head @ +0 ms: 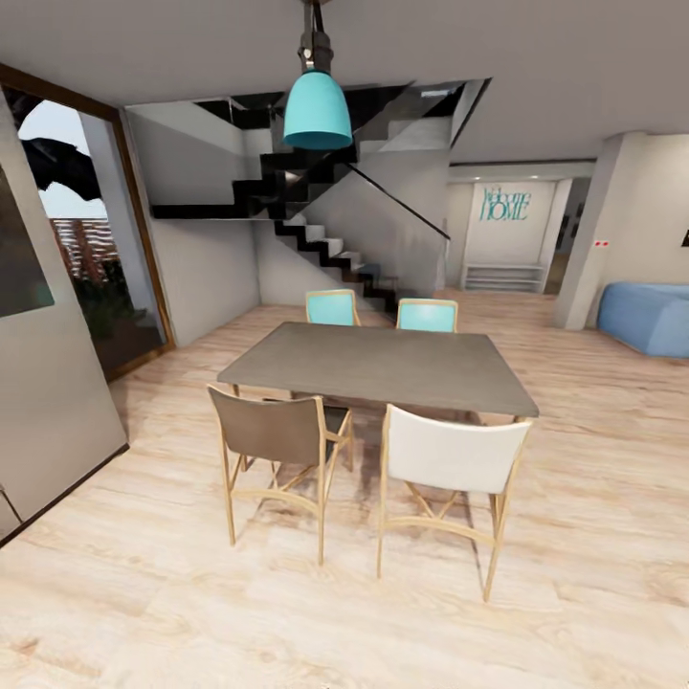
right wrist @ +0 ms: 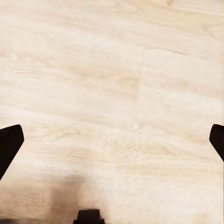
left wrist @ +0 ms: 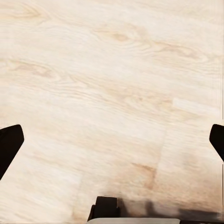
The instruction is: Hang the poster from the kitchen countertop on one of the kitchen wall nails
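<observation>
- Floor (head: 593, 536): pale wood planks, visible grain, faint sheen.
- Tabletop (head: 383, 364): matt grey, smooth.
- Chairs (head: 450, 478): light wooden frames, cloth backs.
- Pendant lamp (head: 317, 110): glossy turquoise shade.

Teal "Welcome HOME" lettering (head: 504, 204) on far wall panel (head: 536, 239), small first word blurred

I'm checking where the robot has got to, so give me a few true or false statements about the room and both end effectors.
1. Four chairs stand at the grey rectangular dining table. True.
2. The bell-shaped pendant lamp is red. False: it is turquoise.
3. The left end effector grips a poster. False: its fingers are spread wide over pale wood plank floor, holding nothing.
4. The right end effector is open over the same floor. True.
5. A black staircase rises behind the table. True.
</observation>
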Controlling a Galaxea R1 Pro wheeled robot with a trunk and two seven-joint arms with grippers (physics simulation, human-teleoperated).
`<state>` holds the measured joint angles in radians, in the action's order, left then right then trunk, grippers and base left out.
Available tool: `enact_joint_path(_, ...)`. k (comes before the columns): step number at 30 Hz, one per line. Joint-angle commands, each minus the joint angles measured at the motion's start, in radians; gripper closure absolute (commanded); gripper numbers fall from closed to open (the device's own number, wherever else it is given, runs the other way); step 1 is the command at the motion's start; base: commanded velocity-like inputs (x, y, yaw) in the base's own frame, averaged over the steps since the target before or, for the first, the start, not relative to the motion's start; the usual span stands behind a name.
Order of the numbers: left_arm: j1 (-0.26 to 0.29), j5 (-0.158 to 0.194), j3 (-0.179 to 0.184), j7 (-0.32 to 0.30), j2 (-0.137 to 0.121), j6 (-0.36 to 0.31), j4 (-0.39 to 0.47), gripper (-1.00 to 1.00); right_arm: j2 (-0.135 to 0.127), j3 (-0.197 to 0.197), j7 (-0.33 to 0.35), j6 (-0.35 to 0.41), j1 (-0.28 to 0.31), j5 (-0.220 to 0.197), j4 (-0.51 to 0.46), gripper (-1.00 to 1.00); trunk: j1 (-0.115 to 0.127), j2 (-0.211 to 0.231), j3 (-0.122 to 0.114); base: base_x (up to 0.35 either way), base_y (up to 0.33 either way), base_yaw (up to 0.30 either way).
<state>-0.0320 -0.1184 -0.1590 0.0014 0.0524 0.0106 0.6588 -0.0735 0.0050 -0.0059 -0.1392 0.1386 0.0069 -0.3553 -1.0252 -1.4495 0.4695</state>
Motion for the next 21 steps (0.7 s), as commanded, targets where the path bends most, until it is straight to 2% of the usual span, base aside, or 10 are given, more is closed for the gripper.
enact_joint_path(1,0.000,-0.010,-0.004,0.000,0.001,0.001,0.002,-1.00,0.000,0.001,0.000,-0.003,0.001,0.009,0.001,-1.00,0.000,0.000,0.001,-0.109,-0.233,0.053)
enact_joint_path(4,0.000,-0.010,-0.004,0.000,0.001,0.001,0.002,-1.00,0.000,0.001,0.000,-0.003,0.001,0.019,0.002,-1.00,0.000,0.000,0.001,-0.115,-0.245,0.080)
enact_joint_path(8,0.000,-0.010,-0.004,0.000,0.001,0.001,0.001,-1.00,0.001,0.001,-0.001,-0.004,0.001,0.032,0.015,-1.00,0.000,0.000,0.001,-0.035,-0.123,0.250)
enact_joint_path(21,0.000,-0.010,-0.005,0.000,0.001,0.001,0.001,-1.00,0.004,0.001,-0.003,-0.005,0.000,0.034,0.019,-1.00,0.000,0.000,0.001,-0.003,-0.012,0.290)
